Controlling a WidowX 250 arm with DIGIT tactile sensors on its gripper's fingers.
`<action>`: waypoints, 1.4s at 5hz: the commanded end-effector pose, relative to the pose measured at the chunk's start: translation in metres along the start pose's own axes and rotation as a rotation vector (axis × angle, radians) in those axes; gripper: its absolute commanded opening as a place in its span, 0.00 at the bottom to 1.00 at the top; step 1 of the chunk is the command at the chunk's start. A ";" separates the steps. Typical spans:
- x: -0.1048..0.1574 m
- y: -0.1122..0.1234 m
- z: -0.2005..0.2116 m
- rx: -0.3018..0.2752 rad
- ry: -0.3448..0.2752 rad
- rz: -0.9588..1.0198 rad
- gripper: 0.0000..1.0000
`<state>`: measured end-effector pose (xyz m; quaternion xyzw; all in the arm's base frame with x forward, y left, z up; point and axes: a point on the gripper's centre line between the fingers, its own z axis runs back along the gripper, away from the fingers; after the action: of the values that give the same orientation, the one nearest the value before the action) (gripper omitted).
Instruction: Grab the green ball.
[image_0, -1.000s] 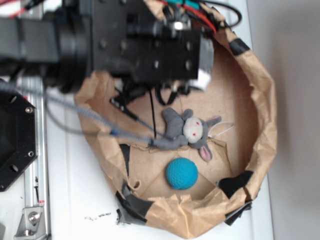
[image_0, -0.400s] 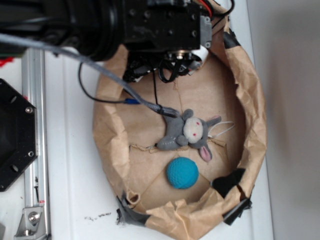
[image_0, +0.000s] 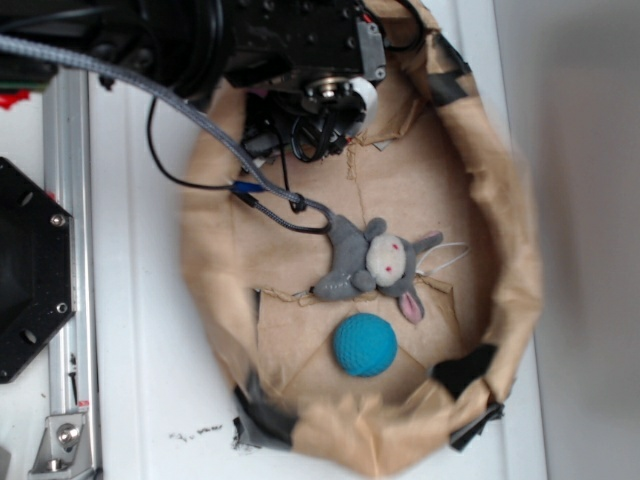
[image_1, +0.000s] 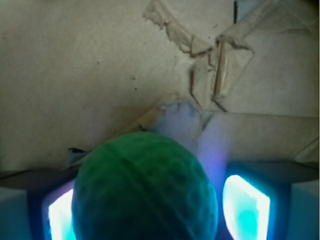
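Note:
The green ball (image_1: 145, 187), dimpled and dark in shadow, fills the lower middle of the wrist view. It rests on the brown paper floor between my gripper's (image_1: 148, 202) two glowing pads. The left pad (image_1: 61, 212) sits right against the ball, while a thin gap shows before the right pad (image_1: 246, 207), so the jaws stand open around it. From the exterior view, my gripper (image_0: 338, 95) is low at the top of the paper bag (image_0: 510, 250), and the arm hides the ball.
A grey plush bunny (image_0: 375, 265) lies in the bag's middle, with a blue-teal ball (image_0: 364, 345) just below it. A grey cable (image_0: 200, 115) trails across the bag's upper left rim. Black tape patches (image_0: 465, 370) mark the rim. A metal rail (image_0: 70, 250) runs along the left.
The arm has moved toward the top of the exterior view and lower into the bag, uncovering the bunny's surroundings. The bag's rim has shifted and looks blurred.

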<state>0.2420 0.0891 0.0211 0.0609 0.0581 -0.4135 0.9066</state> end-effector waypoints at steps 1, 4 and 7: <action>0.010 -0.009 0.013 -0.026 -0.087 -0.014 0.00; 0.059 -0.019 0.103 0.033 -0.214 0.085 0.00; 0.065 -0.023 0.127 -0.039 -0.083 0.329 0.00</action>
<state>0.2688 0.0152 0.1190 0.0240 0.0492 -0.2542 0.9656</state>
